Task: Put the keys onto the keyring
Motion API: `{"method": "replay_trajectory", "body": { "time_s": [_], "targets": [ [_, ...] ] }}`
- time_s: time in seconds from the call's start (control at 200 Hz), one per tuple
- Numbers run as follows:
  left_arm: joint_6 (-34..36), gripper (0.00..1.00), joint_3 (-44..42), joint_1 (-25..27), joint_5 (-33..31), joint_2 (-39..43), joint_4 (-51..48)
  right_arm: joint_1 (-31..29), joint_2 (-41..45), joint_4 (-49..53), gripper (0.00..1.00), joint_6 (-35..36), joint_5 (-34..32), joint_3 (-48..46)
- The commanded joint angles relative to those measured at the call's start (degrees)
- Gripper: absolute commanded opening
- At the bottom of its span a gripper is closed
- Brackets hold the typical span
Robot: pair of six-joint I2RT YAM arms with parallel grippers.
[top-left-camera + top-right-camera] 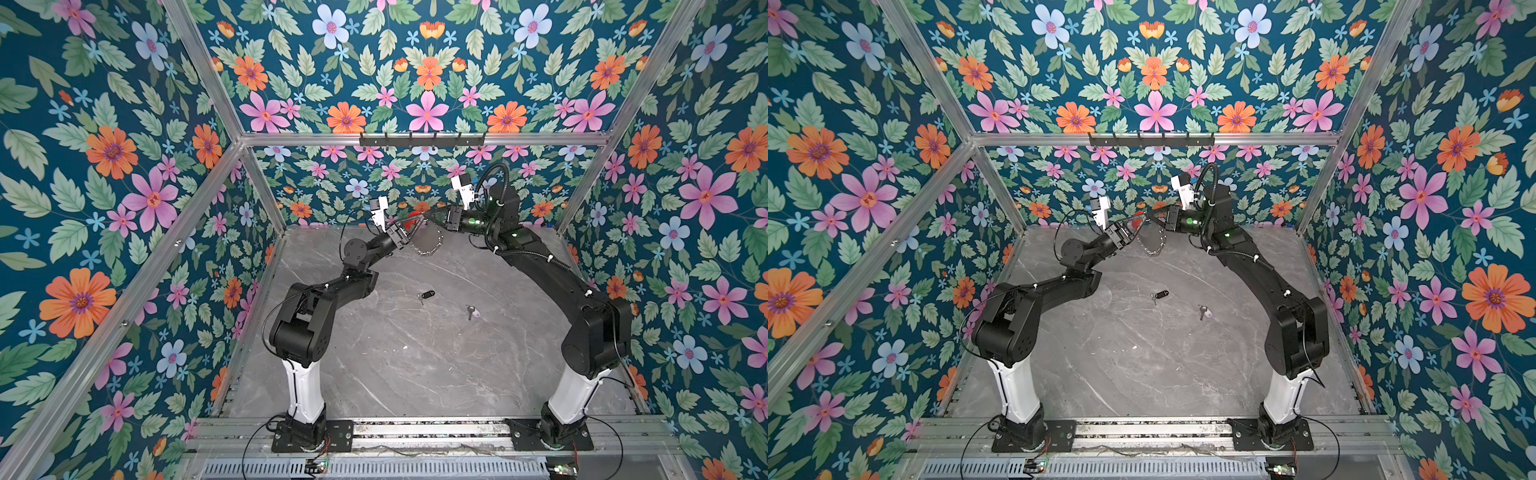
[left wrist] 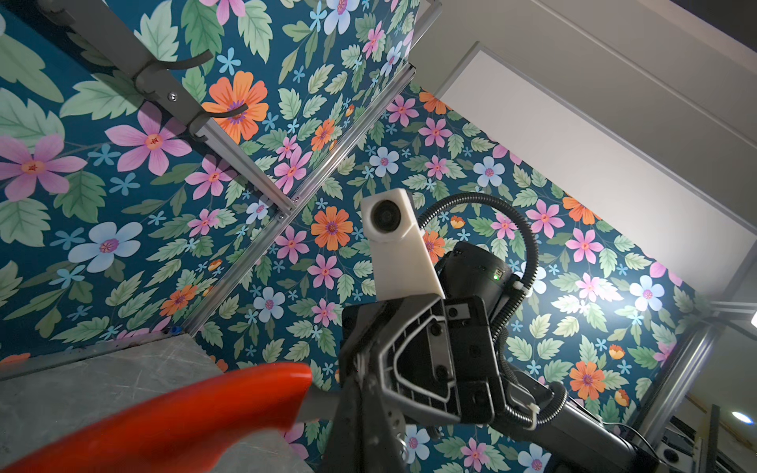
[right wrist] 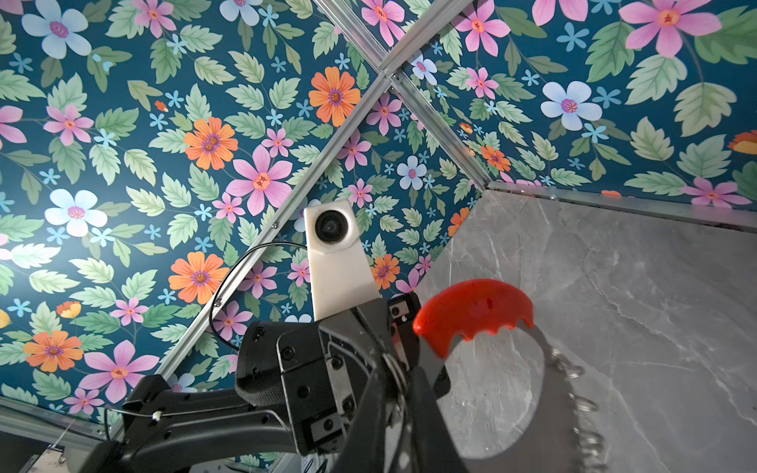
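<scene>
Keyring [image 1: 429, 250] held aloft upper-centre in both top views, left gripper [image 1: 415, 224] pinching the bare wire beside its red grip, right gripper [image 1: 432, 215] apparently closing on the wire there too (likely stiff, light, slick; plastic grips better); both keys [image 1: 473, 311] lie mid-frame on the table [image 1: 395, 365], small and flat, best pinched by head or tag.

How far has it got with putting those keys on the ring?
Done: no key looks threaded yet. In hand: the left gripper holds the keyring aloft near its red section, the right gripper closing on it too. To do: the dark-tagged key and lavender-tagged key lie loose on the table, awaiting pickup.
</scene>
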State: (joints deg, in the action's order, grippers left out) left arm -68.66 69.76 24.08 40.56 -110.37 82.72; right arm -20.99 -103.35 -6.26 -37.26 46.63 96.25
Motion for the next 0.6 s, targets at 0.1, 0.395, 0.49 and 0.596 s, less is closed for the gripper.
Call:
{"method": "replay_trajectory", "body": {
  "time_s": [0.1,0.395,0.49,0.596],
  "targets": [
    [-1.12,0.00,0.38,0.01,0.53,-0.20,4.43,-0.10,-0.88,-4.25,0.01,-2.55,2.41,1.02],
    [-0.88,0.13,0.82,-0.30,1.28,-0.30,2.87,-0.05,-0.89,-4.28,0.00,-2.43,2.35,1.52],
    [-0.69,0.29,0.14,-1.15,1.37,0.31,2.19,-0.09,-0.50,-3.07,0.00,-0.98,1.07,1.58],
    [-0.59,0.36,-2.26,-3.06,0.87,1.98,2.11,-0.06,0.16,-2.17,0.00,0.40,-0.85,1.12]
  ]
}}
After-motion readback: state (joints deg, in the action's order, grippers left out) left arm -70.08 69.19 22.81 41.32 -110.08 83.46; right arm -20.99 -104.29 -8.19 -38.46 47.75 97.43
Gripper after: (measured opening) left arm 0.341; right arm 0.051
